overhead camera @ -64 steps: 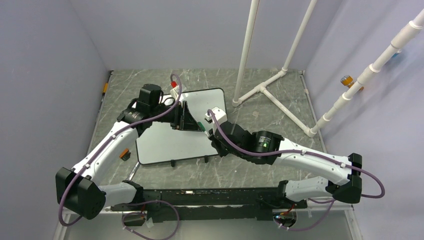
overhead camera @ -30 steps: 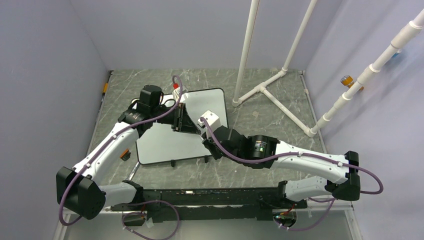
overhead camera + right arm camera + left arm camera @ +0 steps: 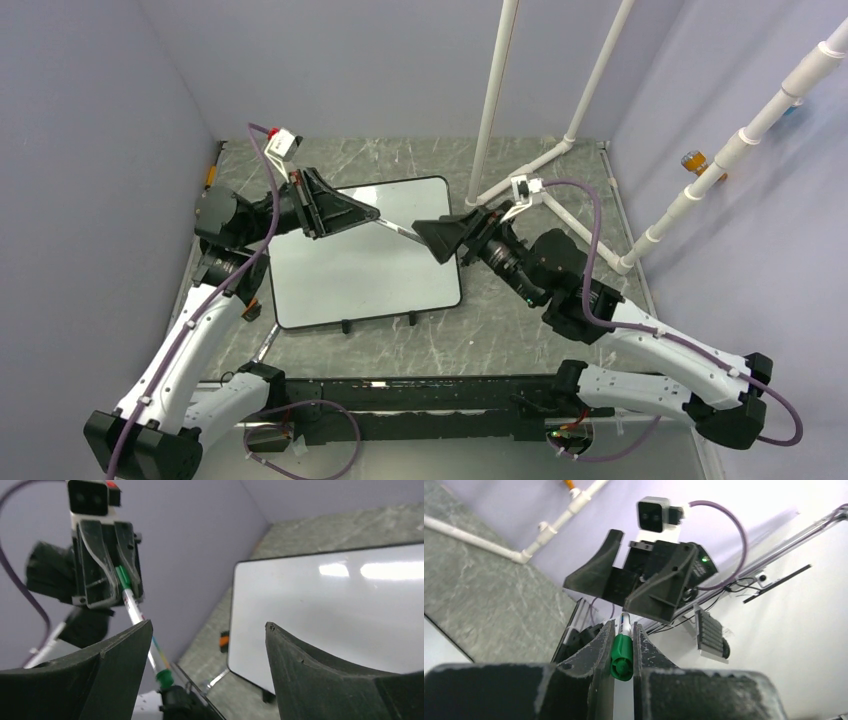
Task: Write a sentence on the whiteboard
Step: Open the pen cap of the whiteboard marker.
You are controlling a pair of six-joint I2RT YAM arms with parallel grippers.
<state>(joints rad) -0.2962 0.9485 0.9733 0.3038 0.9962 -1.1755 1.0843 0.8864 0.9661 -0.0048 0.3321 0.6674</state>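
Note:
The whiteboard (image 3: 360,265) lies flat on the marbled table, and its face (image 3: 325,615) is plain white with glare. The sentence is not in view. Raised above the board's far left, my left gripper (image 3: 368,212) is shut on the green end of a marker (image 3: 622,652). The marker's white barrel (image 3: 398,226) points right toward my right gripper (image 3: 430,232). In the right wrist view the marker (image 3: 137,615) runs down to a green collar just inside the left finger (image 3: 120,650). My right gripper (image 3: 207,625) is open, with nothing clamped.
A white pipe frame (image 3: 520,180) stands at the back right, and another pipe (image 3: 740,150) slants by the right wall. Two black clips (image 3: 345,325) sit on the board's near edge. A small orange piece (image 3: 248,308) lies by its left edge.

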